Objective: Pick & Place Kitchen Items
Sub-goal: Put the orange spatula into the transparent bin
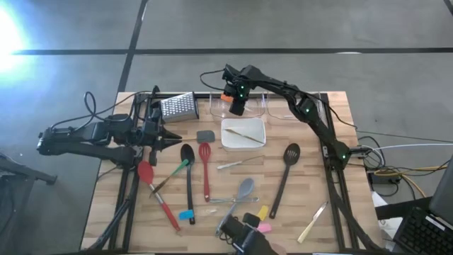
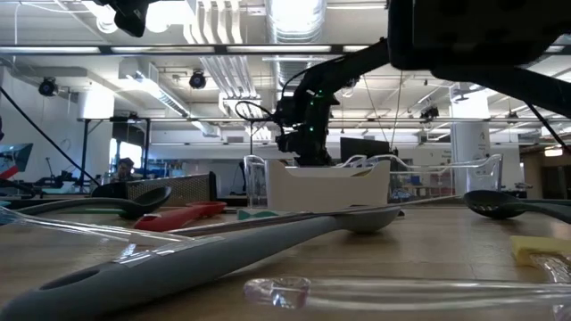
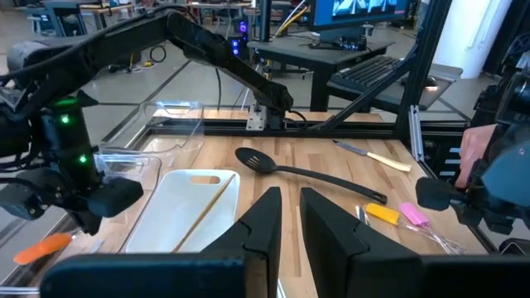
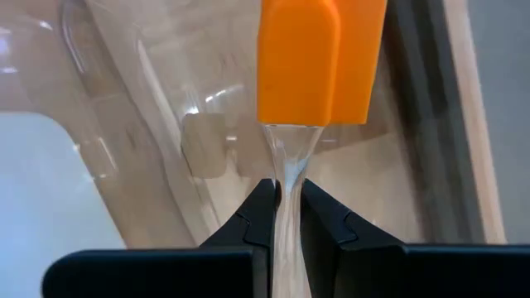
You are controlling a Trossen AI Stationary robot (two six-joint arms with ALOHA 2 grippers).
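1. While your right gripper [image 4: 281, 203] hangs above the clear bins [image 1: 272, 106] at the far edge of the counter [image 1: 106, 177], its fingers are clamped on the clear handle of an orange spatula [image 4: 321, 58], whose orange head points away from the wrist.
2. Your left gripper [image 3: 286, 217] sits at the counter's left side, near the steel box grater [image 1: 177, 106]; its fingers are nearly together, with a thin gap between them and nothing in it.
3. White square tray [image 1: 243, 133]: just in front of the clear bins, with a wooden stick [image 1: 244, 134] lying across it.
4. Grey square piece [image 1: 205, 135]: between the grater and the tray.
5. Black spoon [image 1: 187, 163] and red slotted spatula [image 1: 205, 166]: side by side, left of centre.
6. Red spatula [image 1: 152, 184]: at the left, with its handle running towards the near edge.
7. Slotted black spoon [image 1: 284, 173]: right of centre, well apart from the tray.
8. Grey spoon [image 1: 241, 193]: near the front middle.
9. Blue piece [image 1: 186, 215], yellow piece [image 1: 262, 212] and pink piece [image 1: 264, 227]: along the near edge.
10. Cream-handled knife [image 1: 313, 223]: at the near right corner.
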